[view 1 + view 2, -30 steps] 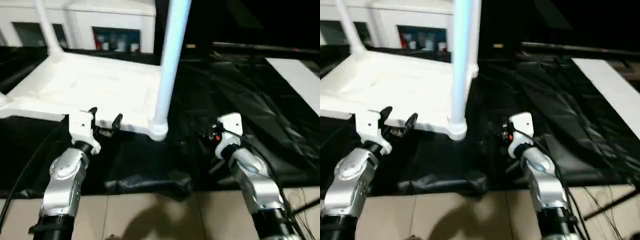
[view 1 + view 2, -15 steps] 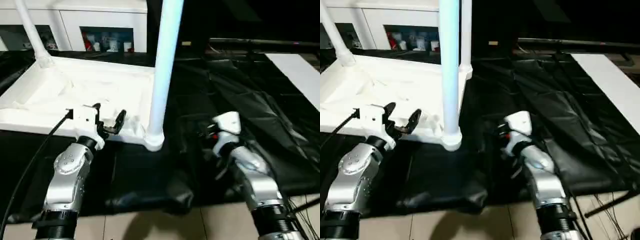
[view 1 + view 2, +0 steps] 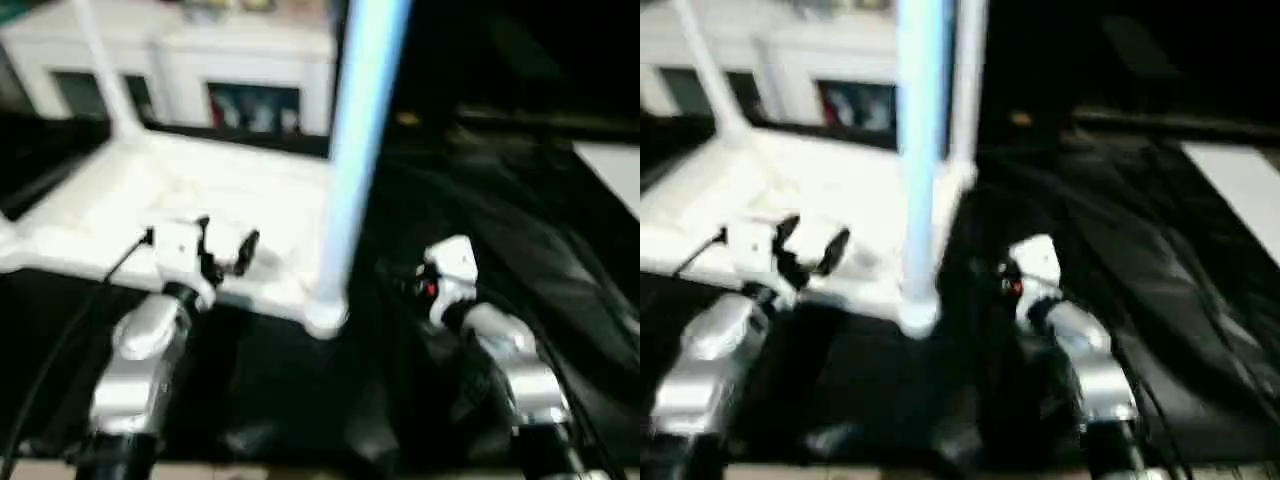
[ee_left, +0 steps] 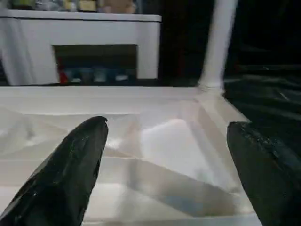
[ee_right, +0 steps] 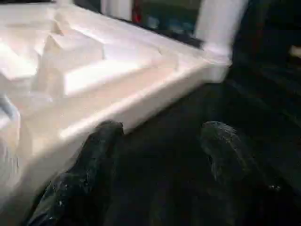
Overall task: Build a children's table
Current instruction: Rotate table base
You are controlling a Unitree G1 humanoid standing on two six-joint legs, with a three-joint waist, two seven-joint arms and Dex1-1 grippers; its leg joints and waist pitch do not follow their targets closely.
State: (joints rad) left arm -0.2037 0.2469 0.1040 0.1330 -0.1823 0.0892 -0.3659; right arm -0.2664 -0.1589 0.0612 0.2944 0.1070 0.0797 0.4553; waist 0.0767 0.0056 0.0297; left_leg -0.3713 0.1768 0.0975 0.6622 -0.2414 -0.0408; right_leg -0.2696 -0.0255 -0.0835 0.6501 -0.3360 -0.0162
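At the far left a thin white leg (image 3: 100,65) is standing up from the far left corner of the tabletop (image 3: 90,205), which is lying upside down on the black sheet (image 3: 520,230) with its ribbed underside facing up. The left gripper (image 3: 222,250) is hovering at the tabletop's near edge with its black fingers (image 4: 70,165) spread wide and nothing between them. Just right of it, a thick leg (image 3: 355,150) is rising from the near right corner socket (image 3: 325,318). Farther right, the right gripper (image 5: 160,155) is hanging over the black sheet beside that corner, jaws partly apart and empty. The risk, as I judge it, is a sideways knock: either arm swinging inward could be striking the near leg, tilting it in its socket or sliding the whole light tabletop across the slick sheet. The left fingers could also be catching on the ribs if they drop without lining up on the rim.
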